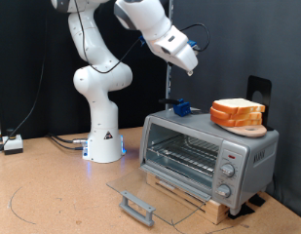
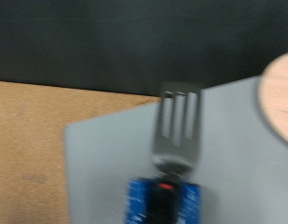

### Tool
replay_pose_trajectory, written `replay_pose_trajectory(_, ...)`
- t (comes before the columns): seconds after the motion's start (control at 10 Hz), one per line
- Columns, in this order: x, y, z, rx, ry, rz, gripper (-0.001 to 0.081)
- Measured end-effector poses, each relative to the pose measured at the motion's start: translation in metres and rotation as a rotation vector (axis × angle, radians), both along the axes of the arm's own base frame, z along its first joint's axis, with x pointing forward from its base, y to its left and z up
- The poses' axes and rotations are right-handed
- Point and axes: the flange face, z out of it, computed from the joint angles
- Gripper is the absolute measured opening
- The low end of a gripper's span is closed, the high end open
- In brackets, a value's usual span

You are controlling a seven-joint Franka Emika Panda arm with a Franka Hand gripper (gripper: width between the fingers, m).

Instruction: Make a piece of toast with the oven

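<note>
The silver oven stands on a wooden base at the exterior view's right. Its glass door lies open and flat, grey handle in front. The wire rack inside looks bare. A stack of bread slices sits on a round wooden board on the oven's top. No single slice shows apart from it. A blue-handled spatula lies on the oven top, also in the wrist view. My gripper hangs well above the spatula, holding nothing I can see.
The robot's white base stands behind the oven to the exterior view's left. A black stand rises behind the bread. A small white box and cables lie at the far left. The board's edge shows in the wrist view.
</note>
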Motion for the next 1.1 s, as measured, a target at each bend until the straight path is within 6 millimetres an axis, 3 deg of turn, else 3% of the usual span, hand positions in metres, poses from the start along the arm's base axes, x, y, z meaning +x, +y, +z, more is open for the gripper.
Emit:
replay_pose_trajectory(0.3, -0.004, 0.004, 0.001, -0.007, -0.041, 0.001, 0.0804)
replay_pose_trajectory(0.8, -0.045, 0.024, -0.031, -0.076, -0.201, -0.032, 0.0804)
replay_pose_trajectory(1.1, -0.051, 0.021, -0.046, -0.116, -0.19, -0.128, 0.0804)
